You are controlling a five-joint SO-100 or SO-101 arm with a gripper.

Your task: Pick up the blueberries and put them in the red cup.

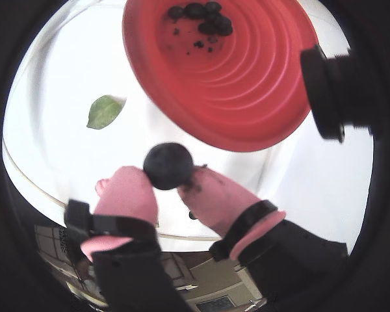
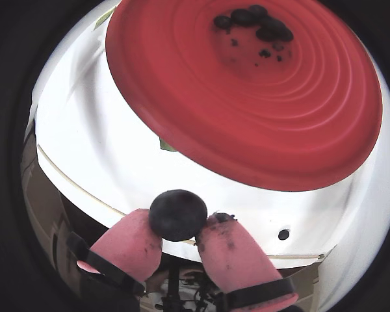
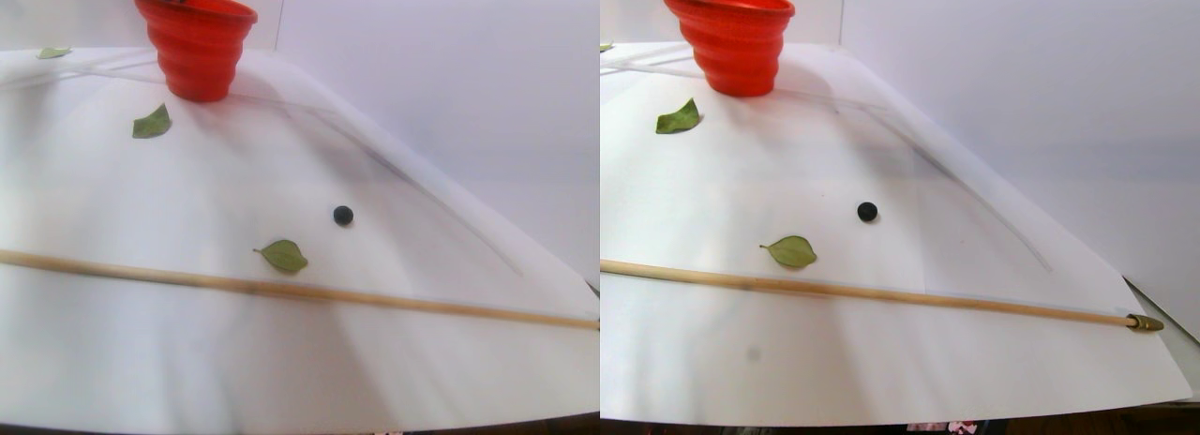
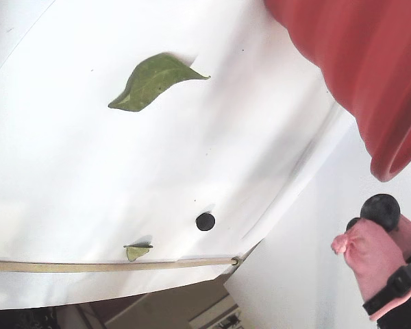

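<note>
**One berry in my hand, one left on the worktop**

Pink fingers sit closest to the lens, and my hand is closed on a single berry, pinched between the two pads. I hold it up in the air just beside the cup, near the rim but not yet over the opening, as far as both wrist views show. The fixed view agrees: the held berry hangs just below the cup's rim in that picture, apart from it.

Inside the cup, a small cluster of berries lies on the bottom with a few dark specks around it, so several are already delivered. I judge the task well along.

What remains: the berry I carry has to go over the rim and be let go. One more berry lies loose on the worktop, near the middle of each image in the stereo pair, well apart from the cup and near a leaf and a long wooden stick. I see no other loose berries, though the views do not cover every corner.
</note>
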